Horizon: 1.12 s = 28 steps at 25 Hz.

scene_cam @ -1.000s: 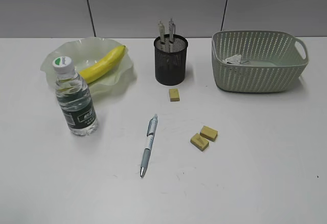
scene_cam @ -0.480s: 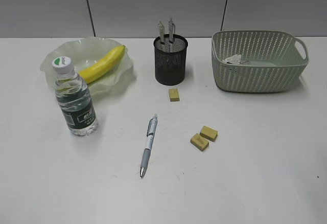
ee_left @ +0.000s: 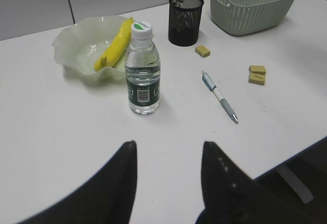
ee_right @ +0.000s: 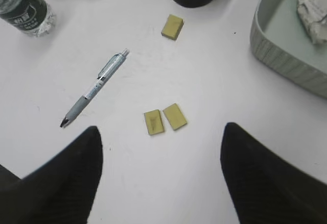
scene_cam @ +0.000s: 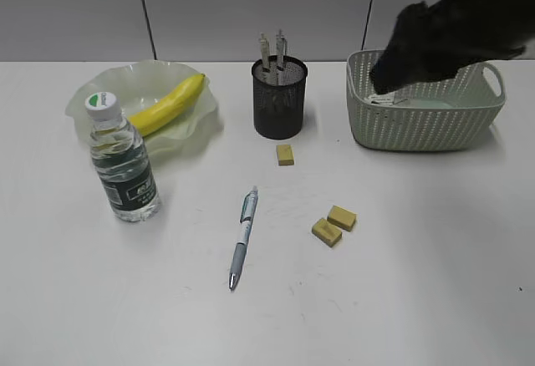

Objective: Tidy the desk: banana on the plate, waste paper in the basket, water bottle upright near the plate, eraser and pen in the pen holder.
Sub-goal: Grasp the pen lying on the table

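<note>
Motion at the upper right of the exterior view is what's new: a dark blur, my right arm (scene_cam: 443, 32), now sits over the basket (scene_cam: 422, 128), where a moment ago that corner showed only the basket. Nothing on the desk (scene_cam: 401, 299) has shifted otherwise.

From the right wrist view I see the right gripper (ee_right: 161, 175) spread wide and empty, looking down on two erasers (ee_right: 164, 119) lying side by side, touching, at frame centre. A third eraser (ee_right: 172, 26) sits higher up, just below the pen holder (scene_cam: 279, 99). The pen (ee_right: 93, 88) lies loose at left centre.

My left gripper (ee_left: 168, 175) stands partly open with nothing in it, low in its frame and well short of the water bottle (ee_left: 142, 70).

I judge most of the job done: the banana (scene_cam: 167, 104) rests in the plate (scene_cam: 100, 82), the bottle stands upright near it, and the waste paper (ee_right: 314, 6) lies inside the basket. What remains is the pen and the three erasers, and the right arm coming in suggests the pen is next.
</note>
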Each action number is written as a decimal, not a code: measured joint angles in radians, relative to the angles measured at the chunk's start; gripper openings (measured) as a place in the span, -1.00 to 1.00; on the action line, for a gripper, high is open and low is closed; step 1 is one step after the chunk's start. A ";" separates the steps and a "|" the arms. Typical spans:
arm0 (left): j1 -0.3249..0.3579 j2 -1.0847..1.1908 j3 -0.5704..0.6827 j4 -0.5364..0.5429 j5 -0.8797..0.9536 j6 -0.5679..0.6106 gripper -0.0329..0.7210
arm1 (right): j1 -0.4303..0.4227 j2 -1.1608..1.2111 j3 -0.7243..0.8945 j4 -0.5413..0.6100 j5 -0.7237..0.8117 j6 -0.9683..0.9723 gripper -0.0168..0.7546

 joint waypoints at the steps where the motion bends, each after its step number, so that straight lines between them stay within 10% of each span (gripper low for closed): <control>1: 0.000 0.000 0.000 0.000 0.000 0.002 -0.08 | 0.008 0.049 -0.033 -0.001 0.017 0.017 0.51; 13: 0.000 0.000 0.000 -0.005 0.024 0.008 -0.11 | 0.275 0.520 -0.454 -0.207 0.278 0.473 0.51; 28: 0.000 0.000 0.000 -0.005 0.026 0.008 -0.12 | 0.307 0.961 -0.779 -0.102 0.413 0.660 0.50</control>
